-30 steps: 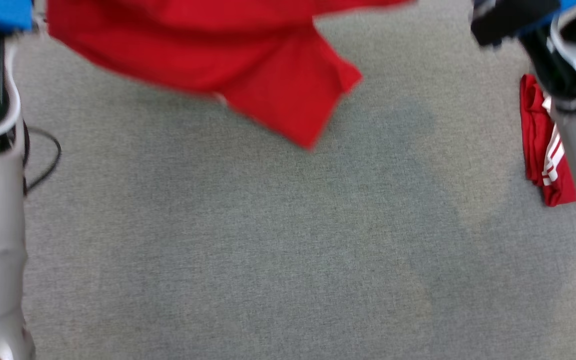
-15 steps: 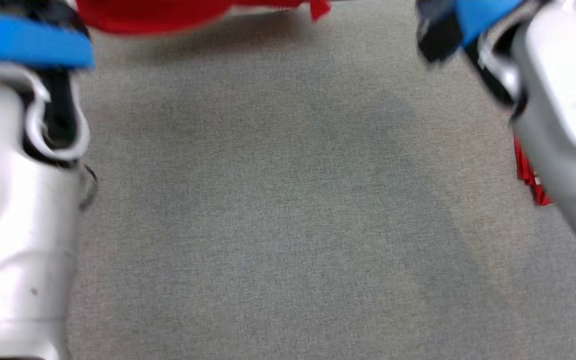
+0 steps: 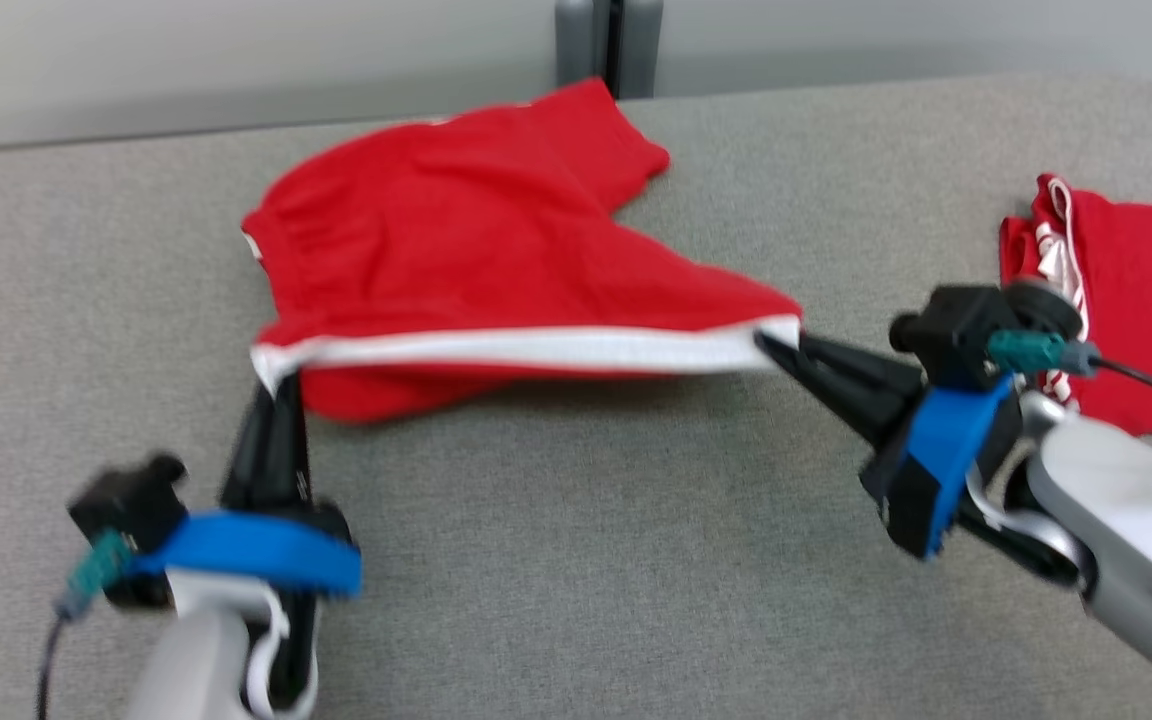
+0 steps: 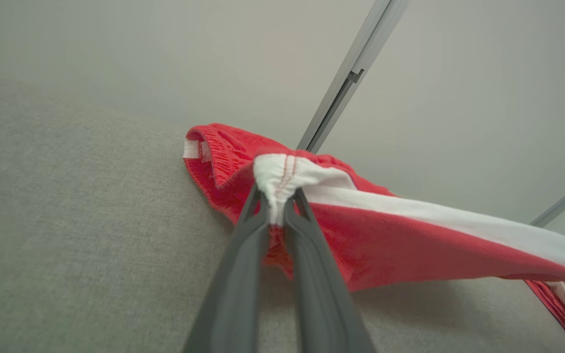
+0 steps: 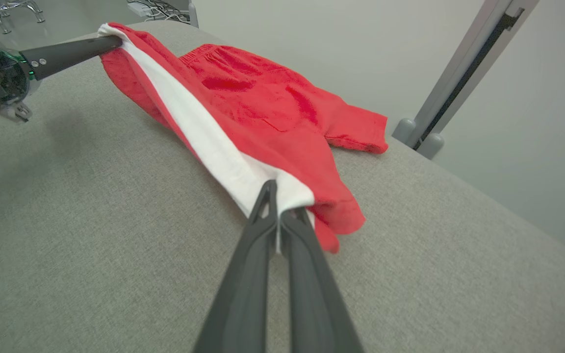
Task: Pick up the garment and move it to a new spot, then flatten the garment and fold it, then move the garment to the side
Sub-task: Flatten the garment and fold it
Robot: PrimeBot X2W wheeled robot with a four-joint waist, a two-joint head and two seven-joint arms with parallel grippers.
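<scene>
The garment (image 3: 456, 250) is a pair of red shorts with a white side stripe, spread over the far middle of the grey table (image 3: 576, 560). Its striped near edge is pulled taut just above the surface between both grippers. My left gripper (image 3: 276, 378) is shut on the left end of the stripe, seen close up in the left wrist view (image 4: 277, 196) with the cloth (image 4: 385, 240) bunched between the tips. My right gripper (image 3: 771, 343) is shut on the right end, where its tips (image 5: 278, 196) pinch the white hem of the garment (image 5: 263, 103).
A second red garment with white stripes (image 3: 1126, 290) lies folded at the table's right side, behind my right wrist. A grey post (image 3: 608, 40) stands beyond the table's far edge. Open grey surface lies between my two arms.
The head camera has tilted up, so the whole picture shifted. The garment, earlier swinging blurred at the top of the view, now lies spread on the table with its near edge stretched between the grippers.
</scene>
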